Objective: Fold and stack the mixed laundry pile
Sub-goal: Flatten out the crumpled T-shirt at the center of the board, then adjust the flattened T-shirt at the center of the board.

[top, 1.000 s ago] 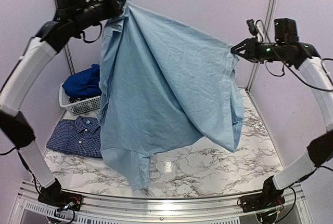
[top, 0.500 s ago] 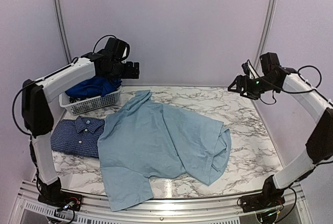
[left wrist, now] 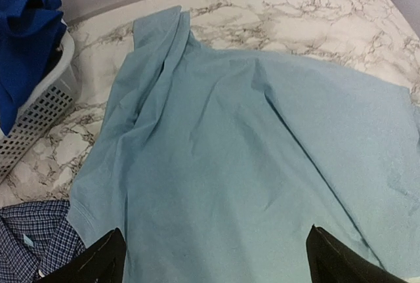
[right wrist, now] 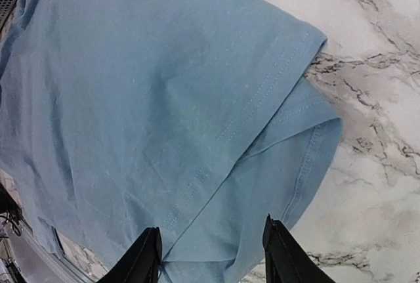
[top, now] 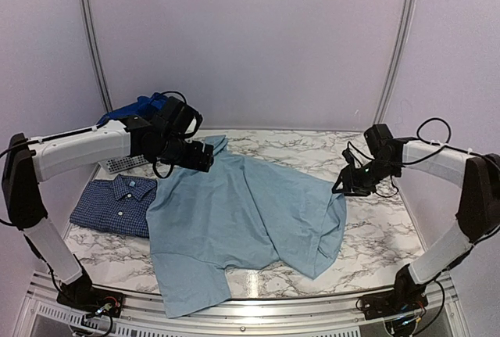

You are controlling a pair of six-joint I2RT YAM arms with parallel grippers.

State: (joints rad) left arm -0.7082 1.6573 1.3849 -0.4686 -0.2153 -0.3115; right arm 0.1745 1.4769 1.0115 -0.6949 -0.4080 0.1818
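- Pale blue T-shirt [top: 242, 212] lies spread on our marble table [top: 375, 235], touching the folded navy check shirt [top: 113, 206] at its left.
- Our left gripper [top: 205, 157] hangs over its far edge, jaws wide, empty.
- Our right gripper [top: 341, 188] is at its bottom hem, jaws apart, empty.

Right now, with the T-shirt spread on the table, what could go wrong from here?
1. The T-shirt lies against the folded checked shirt; dragging it flat may pull that shirt out of shape.
2. Its right side is doubled over at the bottom hem; folding now would likely trap the crease.
3. Its near corner reaches the front edge of the table and might slide off if tugged.
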